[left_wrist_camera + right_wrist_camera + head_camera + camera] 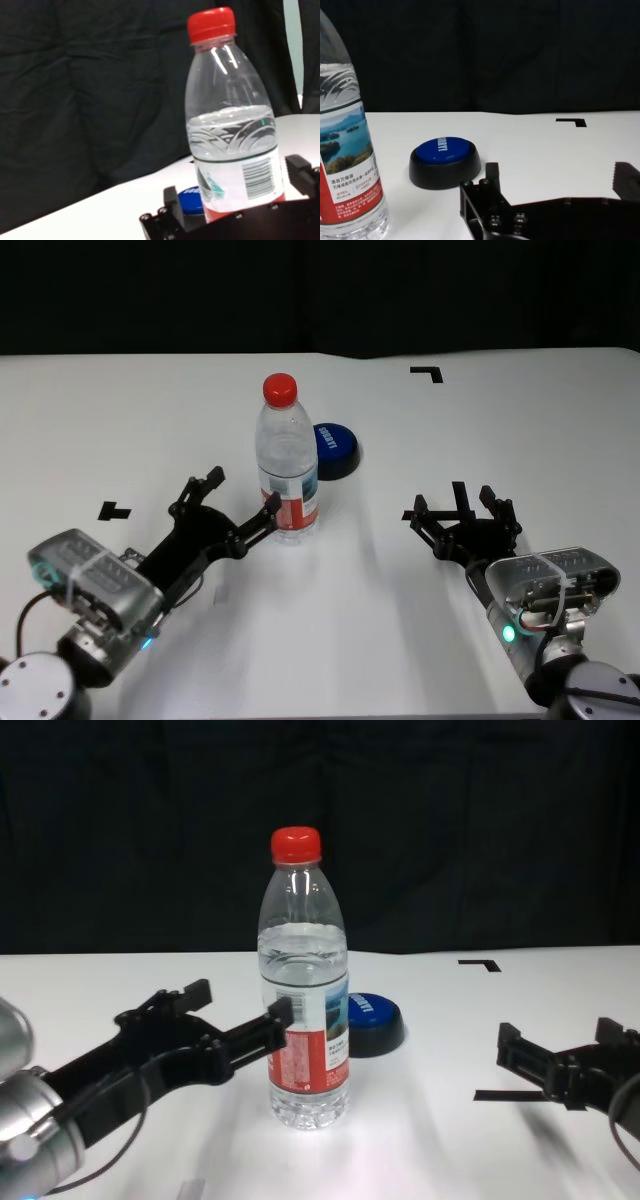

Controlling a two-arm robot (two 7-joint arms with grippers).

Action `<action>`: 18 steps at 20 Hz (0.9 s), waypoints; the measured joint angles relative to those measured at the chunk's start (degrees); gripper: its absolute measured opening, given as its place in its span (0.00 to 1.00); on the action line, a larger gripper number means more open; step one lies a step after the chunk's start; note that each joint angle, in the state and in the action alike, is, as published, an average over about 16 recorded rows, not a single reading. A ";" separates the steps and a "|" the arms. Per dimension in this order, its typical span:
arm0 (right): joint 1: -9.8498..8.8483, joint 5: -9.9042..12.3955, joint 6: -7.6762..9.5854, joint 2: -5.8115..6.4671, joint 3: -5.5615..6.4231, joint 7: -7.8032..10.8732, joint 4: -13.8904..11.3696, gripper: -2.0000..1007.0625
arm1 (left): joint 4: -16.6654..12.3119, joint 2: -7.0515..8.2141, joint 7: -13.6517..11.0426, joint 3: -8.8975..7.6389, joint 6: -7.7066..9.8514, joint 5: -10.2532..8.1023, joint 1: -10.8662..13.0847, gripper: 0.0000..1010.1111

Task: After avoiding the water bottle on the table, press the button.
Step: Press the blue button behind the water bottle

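The water bottle (288, 465) stands upright mid-table, clear with a red cap and part full. Just behind it to the right sits the low blue button (335, 448) on its dark base. My left gripper (240, 492) is open, low over the table (450, 430) on the bottle's left. Its inner fingertip (270, 506) is right at the bottle's label; I cannot tell if it touches. In the left wrist view the bottle (231, 135) fills the space ahead of the gripper (235, 187). My right gripper (462, 504) is open and holds nothing, to the right of and nearer than the button (444, 159).
Black tape marks lie at the far right (428, 372) and at the left (114, 510) of the white tabletop. A dark curtain backs the table's far edge. Bare tabletop lies between the button and the right gripper.
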 joint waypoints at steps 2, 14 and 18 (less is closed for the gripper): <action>0.00 0.00 0.00 0.00 0.00 0.00 0.00 1.00 | -0.61 0.11 0.38 -0.47 -0.07 0.08 0.66 0.99; 0.00 0.00 0.00 0.00 0.00 0.00 0.00 1.00 | -4.58 0.05 3.73 -4.73 -0.43 1.22 5.21 0.99; 0.00 0.00 0.00 0.00 0.00 0.00 0.00 1.00 | -5.62 -0.32 4.84 -6.38 -0.50 1.73 6.51 0.99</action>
